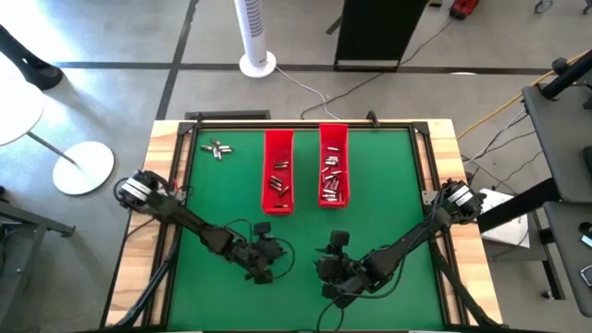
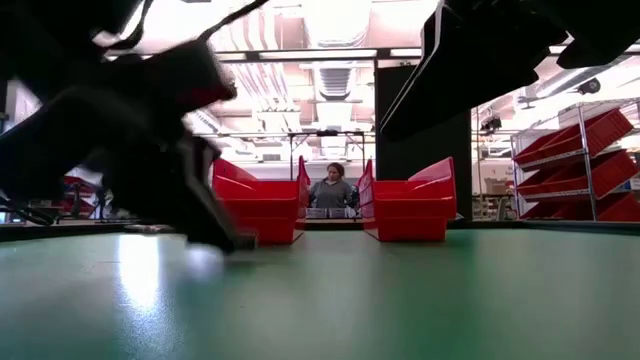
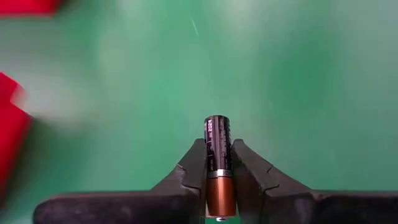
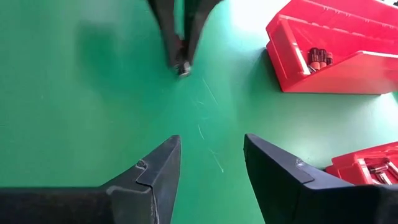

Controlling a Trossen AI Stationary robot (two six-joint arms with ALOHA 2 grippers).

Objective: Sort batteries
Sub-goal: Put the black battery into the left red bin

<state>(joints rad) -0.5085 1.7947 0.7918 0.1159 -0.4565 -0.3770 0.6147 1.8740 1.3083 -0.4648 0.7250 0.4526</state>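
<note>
Your left gripper (image 3: 217, 180) has its fingers clamped on one battery (image 3: 217, 158), low over the green mat (image 1: 388, 185) near the front, well short of the two red trays (image 1: 277, 148). The cell sits lengthwise between the fingers, its black end poking out ahead of the tips and the copper end back in the throat, so the hold looks narrow; if you swing fast toward a tray, it could pivot or slide out forward and roll away on the mat. You also risk dropping it in the wrong tray, since both already hold cells, though from above their contents look different; check which one takes the black-and-copper kind. Your right gripper (image 4: 211, 165) hangs just beside the left one with its fingers apart and nothing between them, pointing at the left fingertips, so a careless lift could knock the arms together. The held battery is a small cylinder, black with pale print over most of its length, a thin silvery ring, then a copper band. A small loose cluster (image 1: 216, 148) lies at the mat's far left corner, beside the left tray, not yet sorted.
</note>
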